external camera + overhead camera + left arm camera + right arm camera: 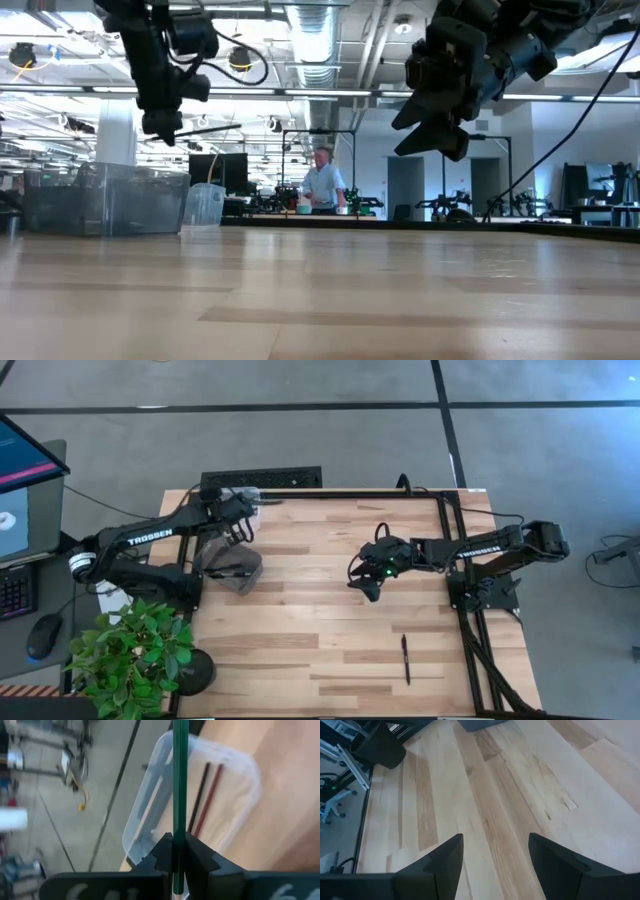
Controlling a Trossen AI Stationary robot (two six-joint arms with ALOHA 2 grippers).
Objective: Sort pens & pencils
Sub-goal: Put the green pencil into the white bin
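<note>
Left gripper (176, 854) is clamped on a green pencil (179, 780) above a clear container (150, 805) holding two pencils, while the right gripper (495, 857) hangs wide open, empty, over the wooden table (330, 600).

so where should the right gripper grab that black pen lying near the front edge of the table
Grip the pen at mid-length, coming straight down from above with the right gripper. It lies flat and alone on the bare table, so the fingers should close across its thin width.

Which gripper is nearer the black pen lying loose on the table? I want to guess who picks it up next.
Right. The right gripper hangs open over the table's middle, a short way from the pen. The left gripper, shut on a green pencil, is across the table above the clear bin.
</note>
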